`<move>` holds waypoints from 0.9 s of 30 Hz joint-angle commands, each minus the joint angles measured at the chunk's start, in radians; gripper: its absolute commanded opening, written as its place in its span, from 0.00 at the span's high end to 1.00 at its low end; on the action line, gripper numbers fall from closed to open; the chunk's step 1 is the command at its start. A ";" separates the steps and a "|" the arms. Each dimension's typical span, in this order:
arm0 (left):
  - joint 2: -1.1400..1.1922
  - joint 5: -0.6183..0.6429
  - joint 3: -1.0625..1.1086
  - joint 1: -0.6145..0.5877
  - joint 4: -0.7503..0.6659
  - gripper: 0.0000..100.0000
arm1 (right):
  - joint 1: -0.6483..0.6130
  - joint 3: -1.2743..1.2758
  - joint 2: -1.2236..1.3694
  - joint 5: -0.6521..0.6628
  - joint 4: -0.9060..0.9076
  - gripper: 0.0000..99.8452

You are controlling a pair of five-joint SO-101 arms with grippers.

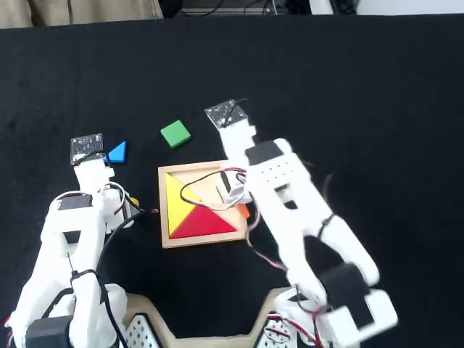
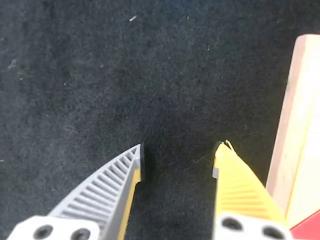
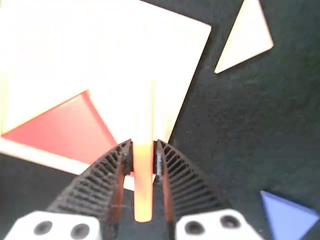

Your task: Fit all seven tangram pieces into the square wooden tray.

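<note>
Black cloth tabletop (image 1: 348,87), beige fabric (image 1: 80,11) and dark cables (image 1: 239,7) along its far edge

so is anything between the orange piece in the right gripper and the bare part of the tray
Nothing visible. The right gripper holds the orange piece on edge over bare wood of the tray; the red triangle lies just beside it.

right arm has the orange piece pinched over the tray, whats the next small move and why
Probably lower the right gripper a little, so the orange piece settles onto the tray's bare wood before letting go. Its jaws are shut on the piece, held edge-on above the tray, where the red triangle and yellow triangle already lie.
</note>
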 commanded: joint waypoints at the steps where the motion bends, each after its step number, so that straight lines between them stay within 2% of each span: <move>1: -0.021 0.006 -0.002 0.015 -0.005 0.77 | -0.020 -0.088 0.056 -0.052 -0.025 0.99; 11: -0.018 0.009 -0.002 0.015 -0.009 0.77 | -0.166 -0.139 0.104 -0.081 -0.026 0.99; 27: -0.018 0.009 -0.001 0.015 -0.009 0.77 | -0.133 -0.056 0.105 -0.081 -0.189 0.99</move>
